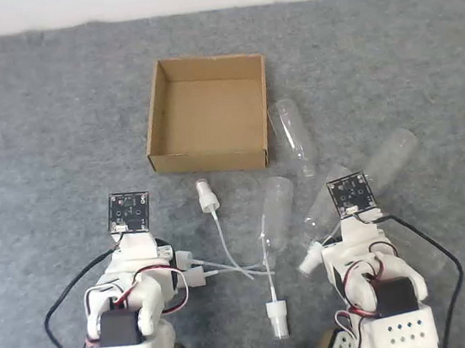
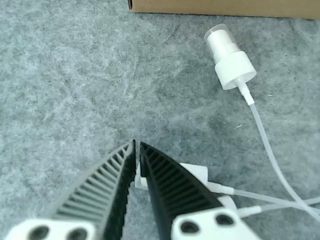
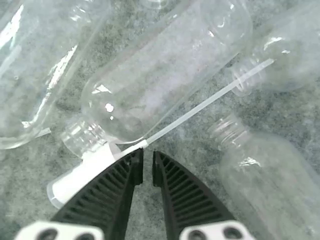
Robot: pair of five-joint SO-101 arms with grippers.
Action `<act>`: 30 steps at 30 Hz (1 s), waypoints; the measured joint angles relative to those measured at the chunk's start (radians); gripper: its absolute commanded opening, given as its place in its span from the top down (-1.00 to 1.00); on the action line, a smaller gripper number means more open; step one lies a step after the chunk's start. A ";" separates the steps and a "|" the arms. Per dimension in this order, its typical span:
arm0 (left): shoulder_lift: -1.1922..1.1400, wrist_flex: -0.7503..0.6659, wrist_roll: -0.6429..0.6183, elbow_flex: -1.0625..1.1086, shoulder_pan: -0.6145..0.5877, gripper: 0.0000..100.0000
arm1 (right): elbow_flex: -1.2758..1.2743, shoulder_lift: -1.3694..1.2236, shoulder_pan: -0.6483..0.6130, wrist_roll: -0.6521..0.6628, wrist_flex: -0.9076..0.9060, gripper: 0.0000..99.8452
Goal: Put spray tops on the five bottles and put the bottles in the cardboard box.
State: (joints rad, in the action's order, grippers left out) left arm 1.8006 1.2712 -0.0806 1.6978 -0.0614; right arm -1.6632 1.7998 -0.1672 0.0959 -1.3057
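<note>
Left gripper (image 2: 136,150) was pinched shut on nothing, right over a tangle of spray tops (image 2: 229,64). Right gripper (image 3: 147,157) was the same, closed and empty above the loose bottles (image 3: 165,70). My worry: those crossed dip tubes (image 2: 263,132) could drag a neighbour along on any grab. Both arms sat folded low, short of the empty cardboard box (image 1: 209,117).

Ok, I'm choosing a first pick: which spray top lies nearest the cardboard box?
The spray top just before the cardboard box's front wall, head toward it, tube trailing back; the rest lie much farther off.
</note>
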 measured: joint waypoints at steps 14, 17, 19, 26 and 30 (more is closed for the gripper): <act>0.000 0.000 0.000 0.000 0.000 0.98 | 0.000 0.000 -0.002 0.000 0.000 0.98; 0.000 0.000 0.000 0.000 0.000 0.98 | 0.000 0.000 -0.002 0.000 0.000 0.98; 0.000 0.000 0.000 0.000 0.000 0.98 | 0.000 0.000 -0.002 0.000 0.000 0.98; 0.000 0.000 0.000 0.000 0.000 0.98 | 0.074 0.002 0.002 0.000 0.000 0.99; 0.000 0.000 0.000 0.000 0.000 0.98 | 0.140 0.003 0.000 0.000 0.000 0.99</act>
State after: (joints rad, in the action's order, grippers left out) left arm 1.8006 1.2712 -0.0806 1.6978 -0.0614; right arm -1.5236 1.8029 -0.1672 0.0959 -1.3057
